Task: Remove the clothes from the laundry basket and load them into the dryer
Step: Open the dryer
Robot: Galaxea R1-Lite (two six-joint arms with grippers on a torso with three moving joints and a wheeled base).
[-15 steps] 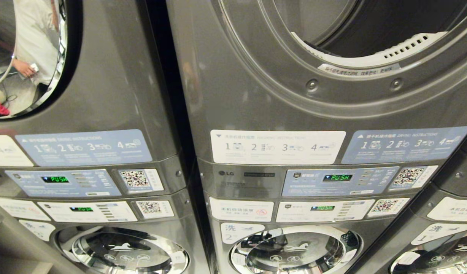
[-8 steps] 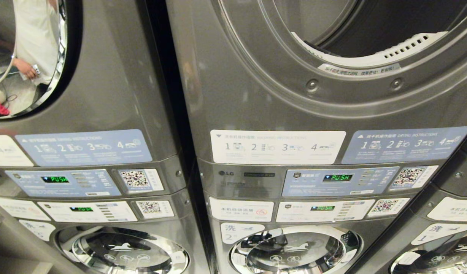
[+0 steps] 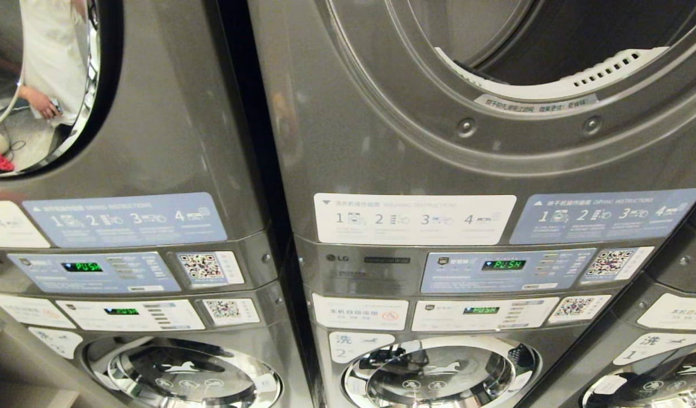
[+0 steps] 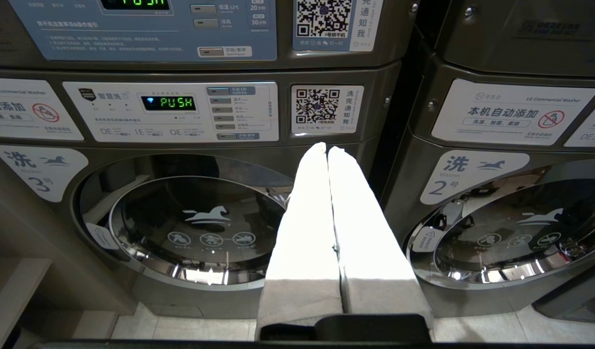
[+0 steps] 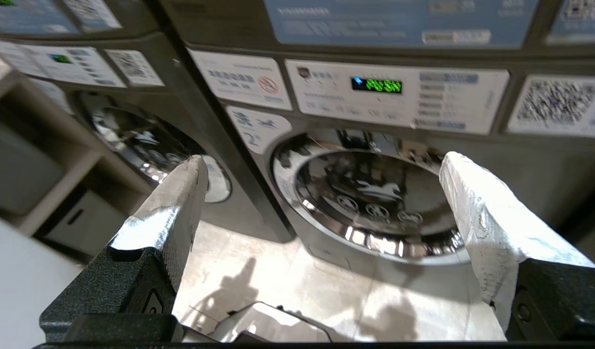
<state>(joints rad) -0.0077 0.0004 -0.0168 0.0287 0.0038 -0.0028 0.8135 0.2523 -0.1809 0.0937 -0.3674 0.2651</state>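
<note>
My right hand (image 5: 321,165) is spread wide and empty, low before the washer door (image 5: 370,203). In the left wrist view my left hand (image 4: 327,148) is pressed together, holding nothing. From the head I see the dryer (image 3: 552,51) open; no clothes in sight.

Grey stacked laundry machines (image 3: 172,141) fill the room's wall side by side, with a dark gap (image 3: 251,170) between two of them. White and blue instruction stickers (image 3: 414,219) and QR code labels (image 3: 609,263) cover their fronts, and small green displays (image 3: 503,264) glow. Lower down are round chrome-rimmed doors (image 4: 195,228). The floor (image 5: 288,281) is pale tile, lit brightly and crossed by soft shadows. A light wooden shelf unit (image 5: 45,194) stands beside the machines.
</note>
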